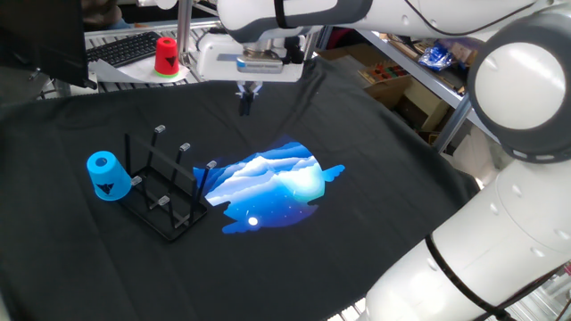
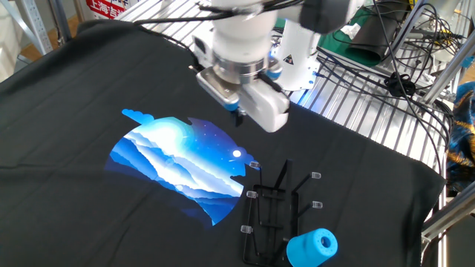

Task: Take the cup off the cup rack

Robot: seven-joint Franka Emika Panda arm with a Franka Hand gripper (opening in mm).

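In one fixed view, a black cloth (image 1: 375, 160) covers the table, with a bright blue mountain print (image 1: 272, 185) near its middle. The gripper (image 1: 246, 100) hangs in the air over the far part of the cloth, pointing down. Its two dark fingers sit close together, with almost no gap showing, and nothing is between them. The cup (image 1: 106, 176) is at the left, tipped on its side on a peg at the left end of the rack (image 1: 165, 189), its dark triangle facing the camera. The gripper is well apart from both. A red cup (image 1: 166, 55) stands far off, beyond the cloth.

In the other fixed view, the gripper (image 2: 239, 117) hovers above the cloth just past the far edge of the print (image 2: 178, 165). Only its dark tip shows below the white hand, so how far the jaws are parted cannot be told here. The rack (image 2: 274, 211) stands at the near right, and the cup (image 2: 312, 248) lies tilted at its near end.
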